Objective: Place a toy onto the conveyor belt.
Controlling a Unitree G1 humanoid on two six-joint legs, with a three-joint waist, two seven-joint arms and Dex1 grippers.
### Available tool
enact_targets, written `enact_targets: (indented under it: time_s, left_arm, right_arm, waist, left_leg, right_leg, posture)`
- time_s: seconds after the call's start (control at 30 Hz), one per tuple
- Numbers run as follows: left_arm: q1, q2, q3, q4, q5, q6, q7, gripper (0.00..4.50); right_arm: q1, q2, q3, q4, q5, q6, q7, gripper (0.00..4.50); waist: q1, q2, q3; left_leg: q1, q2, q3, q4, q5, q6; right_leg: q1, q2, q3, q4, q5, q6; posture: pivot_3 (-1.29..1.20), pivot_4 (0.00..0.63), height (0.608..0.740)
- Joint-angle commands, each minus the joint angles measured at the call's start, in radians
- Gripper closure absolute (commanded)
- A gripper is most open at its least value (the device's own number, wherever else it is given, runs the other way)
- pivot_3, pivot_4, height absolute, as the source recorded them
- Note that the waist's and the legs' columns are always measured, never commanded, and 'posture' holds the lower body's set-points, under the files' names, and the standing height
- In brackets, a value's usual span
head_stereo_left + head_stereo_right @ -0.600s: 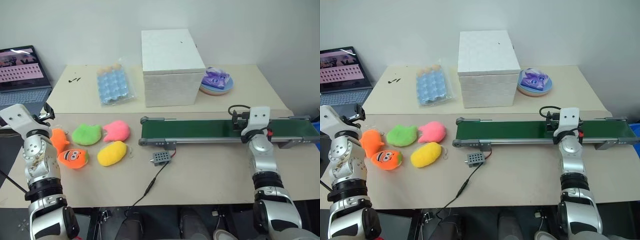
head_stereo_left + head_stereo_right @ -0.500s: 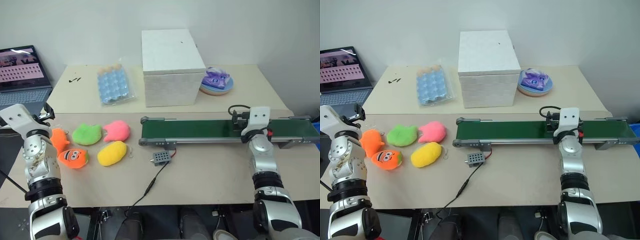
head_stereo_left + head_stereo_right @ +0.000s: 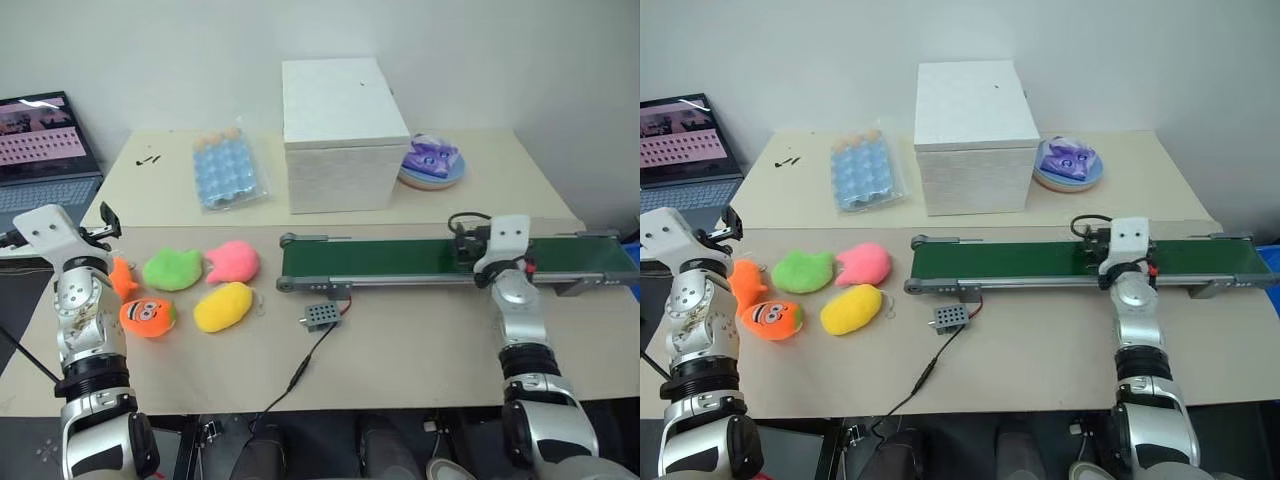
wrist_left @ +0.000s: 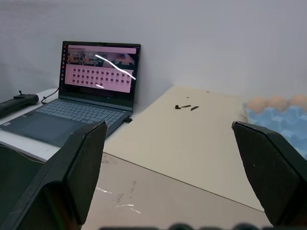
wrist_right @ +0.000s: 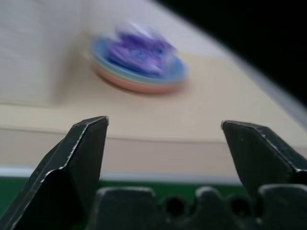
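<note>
The toy [image 3: 743, 281], a plain bright-orange plush, lies on the tabletop [image 3: 1040, 340] at the far-left end of a cluster of plush items, partly hidden behind the left arm. Just right of it lies a green plush [image 3: 803, 270], then a pink plush [image 3: 865, 263]; on the near side of these lie an orange plush with a face [image 3: 773, 318] and a yellow plush [image 3: 851, 308]. The left gripper [image 4: 177, 177] is raised above the left edge of the tabletop, near the toy, and points toward the far left, where a laptop [image 4: 86, 98] stands open; its fingers [image 4: 79, 158] are spread wide with nothing between them. The conveyor belt [image 3: 1040, 263] runs left to right across the right half of the tabletop, well apart from the toy, with no item on its green surface. The right gripper [image 5: 165, 158] is positioned over the right part of the belt and points toward the far side; its fingers [image 5: 81, 153] are spread apart and hold nothing. A small grey box [image 3: 948, 319] lies just near the belt's left end, with a black cable [image 3: 930, 375] running from it toward the near edge. On the far side of the belt stand a white box [image 3: 970, 135], a blue egg tray [image 3: 862, 172] to its left, and a plate with a purple item [image 3: 1069, 163] to its right.
</note>
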Motion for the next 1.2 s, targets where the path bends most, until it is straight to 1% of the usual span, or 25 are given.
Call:
enact_targets:
  time_s: [0.03, 0.1, 0.13, 0.2, 0.33, 0.43, 0.67, 0.8, 0.87, 0.97, 1.03, 1.13, 1.2]
  left_arm:
    - [-0.019, 0.017, 0.005, -0.024, 0.013, -0.018, -0.001, 0.04]
    - [-0.024, 0.017, 0.003, -0.021, 0.013, -0.016, 0.0, 0.04]
    - [-0.026, 0.017, 0.002, -0.021, 0.013, -0.016, 0.0, 0.04]
    - [-0.032, 0.014, 0.0, -0.021, 0.009, -0.013, -0.008, 0.04]
    - [-0.032, 0.013, 0.003, -0.026, 0.001, -0.009, -0.016, 0.04]
    - [-0.027, -0.004, 0.064, -0.046, -0.079, 0.023, -0.014, 0.04]
    - [0.082, -0.009, 0.279, -0.056, -0.365, 0.196, -0.088, 0.04]
    - [0.184, -0.002, 0.338, -0.124, -0.465, 0.239, -0.19, 0.04]
    - [0.224, 0.023, 0.357, -0.121, -0.499, 0.266, -0.246, 0.04]
    - [0.259, 0.076, 0.365, -0.041, -0.506, 0.296, -0.328, 0.04]
    - [0.247, 0.12, 0.349, 0.058, -0.48, 0.292, -0.379, 0.04]
    - [0.173, 0.187, 0.321, 0.252, -0.452, 0.276, -0.458, 0.04]
    - [0.107, 0.23, 0.291, 0.417, -0.406, 0.243, -0.499, 0.04]
  right_arm:
    - [0.124, -0.041, 0.121, -0.436, 0.329, 0.186, 0.398, 0.0]
    - [0.191, -0.099, 0.182, -0.607, 0.44, 0.281, 0.542, 0.0]
    - [0.205, -0.122, 0.202, -0.644, 0.451, 0.316, 0.571, 0.0]
    - [0.21, -0.146, 0.251, -0.641, 0.384, 0.308, 0.605, 0.0]
    - [0.214, -0.124, 0.301, -0.584, 0.268, 0.208, 0.629, 0.0]
    - [0.216, -0.067, 0.297, -0.531, 0.217, 0.116, 0.61, 0.0]
    - [0.307, 0.041, 0.304, -0.425, 0.127, -0.067, 0.587, 0.0]
    - [0.355, 0.062, 0.327, -0.436, 0.111, -0.088, 0.591, 0.0]
    - [0.367, 0.069, 0.335, -0.444, 0.104, -0.094, 0.588, 0.0]
    - [0.37, 0.075, 0.341, -0.455, 0.103, -0.087, 0.582, 0.0]
    - [0.367, 0.073, 0.346, -0.456, 0.096, -0.079, 0.579, 0.0]
    - [0.362, 0.07, 0.349, -0.448, 0.089, -0.076, 0.58, 0.0]
    - [0.363, 0.067, 0.349, -0.453, 0.09, -0.072, 0.581, 0.0]
  waist:
    - [0.0, 0.0, 0.0]
    - [0.011, 0.0, 0.0]
    - [0.015, 0.0, 0.0]
    - [0.02, -0.001, -0.001]
    - [0.024, -0.002, -0.001]
    - [0.022, -0.002, -0.001]
    - [0.015, -0.002, -0.001]
    - [0.018, -0.002, -0.001]
    - [0.02, -0.002, -0.001]
    - [0.023, -0.002, -0.001]
    - [0.024, -0.002, -0.001]
    - [0.025, -0.002, -0.001]
    - [0.027, -0.002, -0.001]
  left_leg:
    - [0.0, 0.0, 0.0, 0.0, 0.0, 0.0]
    - [-0.001, 0.001, -0.001, 0.0, -0.002, 0.002]
    - [-0.002, 0.001, -0.001, 0.001, -0.002, 0.003]
    - [-0.002, 0.001, -0.001, 0.002, -0.002, 0.003]
    - [0.001, 0.001, 0.0, 0.002, -0.002, 0.003]
    - [0.002, 0.004, 0.0, 0.002, -0.002, 0.002]
    - [0.002, 0.006, 0.001, 0.002, -0.002, 0.002]
    - [0.002, 0.006, 0.001, 0.002, -0.002, 0.002]
    - [0.002, 0.006, 0.001, 0.002, -0.002, 0.002]
    - [0.003, 0.007, 0.001, 0.002, -0.002, 0.002]
    - [0.004, 0.008, 0.001, 0.002, -0.001, 0.001]
    - [0.006, 0.009, 0.002, 0.002, -0.001, 0.001]
    - [0.007, 0.01, 0.002, 0.002, -0.001, 0.001]
  right_leg:
    - [0.0, 0.0, 0.0, 0.001, 0.0, 0.0]
    - [0.001, 0.001, -0.001, 0.002, 0.0, 0.0]
    - [0.001, 0.001, -0.001, 0.001, 0.0, 0.0]
    - [0.001, 0.001, -0.001, 0.0, 0.0, 0.001]
    - [0.001, 0.002, -0.001, -0.001, 0.001, 0.0]
    - [0.001, 0.004, -0.001, 0.0, 0.002, -0.002]
    - [-0.001, 0.005, -0.001, 0.001, 0.003, -0.003]
    - [-0.002, 0.005, -0.001, 0.0, 0.003, -0.003]
    - [-0.001, 0.005, -0.001, 0.0, 0.003, -0.004]
    - [0.0, 0.007, -0.001, 0.001, 0.004, -0.005]
    - [0.001, 0.008, -0.001, 0.001, 0.004, -0.005]
    - [0.002, 0.009, -0.002, 0.002, 0.002, -0.003]
    - [0.003, 0.01, -0.002, 0.002, 0.002, -0.002]
  posture:
    - [0.0, 0.15, 0.74]
    - [0.0, 0.15, 0.74]
    - [0.0, 0.15, 0.74]
    - [0.0, 0.15, 0.74]
    - [0.0, 0.15, 0.74]
    - [0.0, 0.15, 0.74]
    - [0.0, 0.15, 0.74]
    - [0.0, 0.15, 0.74]
    - [0.0, 0.15, 0.74]
    - [0.0, 0.15, 0.74]
    - [0.0, 0.15, 0.74]
    - [0.0, 0.15, 0.74]
    - [0.0, 0.15, 0.74]
